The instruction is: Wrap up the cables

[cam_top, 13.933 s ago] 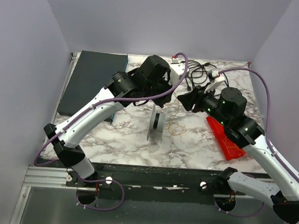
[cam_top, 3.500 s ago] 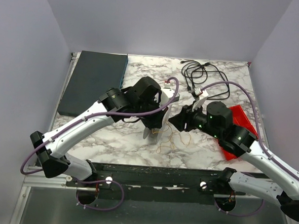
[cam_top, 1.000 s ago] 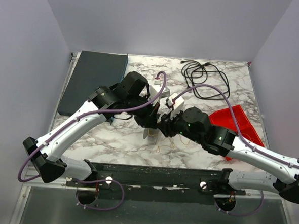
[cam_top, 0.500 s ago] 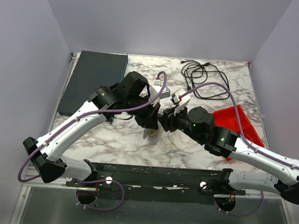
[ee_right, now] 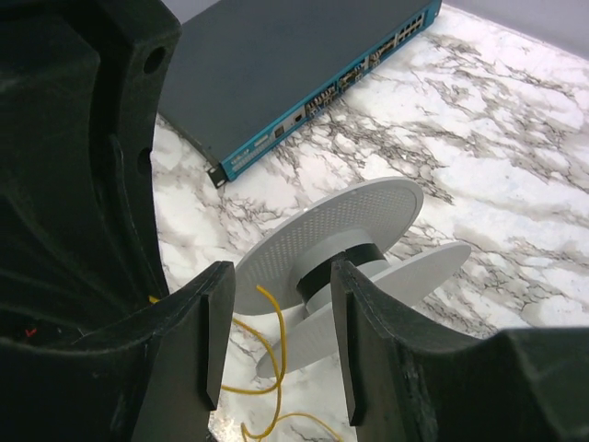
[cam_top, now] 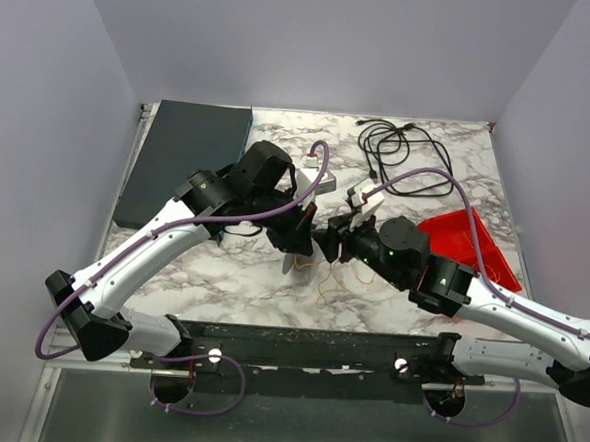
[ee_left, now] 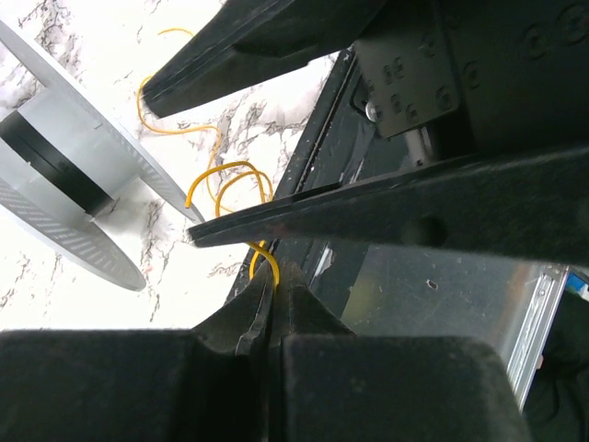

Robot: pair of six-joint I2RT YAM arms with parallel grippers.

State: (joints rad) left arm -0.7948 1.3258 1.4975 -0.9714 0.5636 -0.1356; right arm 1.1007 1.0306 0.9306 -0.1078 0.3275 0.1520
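Note:
The cables are thin yellow-orange wire [cam_top: 334,281] in loose loops on the marble table, just right of a grey spool [cam_top: 292,265]. My left gripper [cam_top: 301,241] is shut on a strand of the wire; in the left wrist view the wire [ee_left: 225,175] runs up into the closed fingertips [ee_left: 274,278], with the spool [ee_left: 74,180] lying to the left. My right gripper [cam_top: 327,246] faces the left one, nearly touching it. It is open and empty [ee_right: 276,341]; between its fingers show the spool [ee_right: 340,235] and wire loops [ee_right: 279,354].
A dark network switch [cam_top: 184,154] lies at the back left, also in the right wrist view [ee_right: 304,64]. A black cord with plugs [cam_top: 400,147] lies at the back right. A red tray [cam_top: 474,242] sits at the right, partly under the right arm.
My right arm has moved left and down, its gripper now at the left gripper's tips. The left arm has also moved down, shut on the wire.

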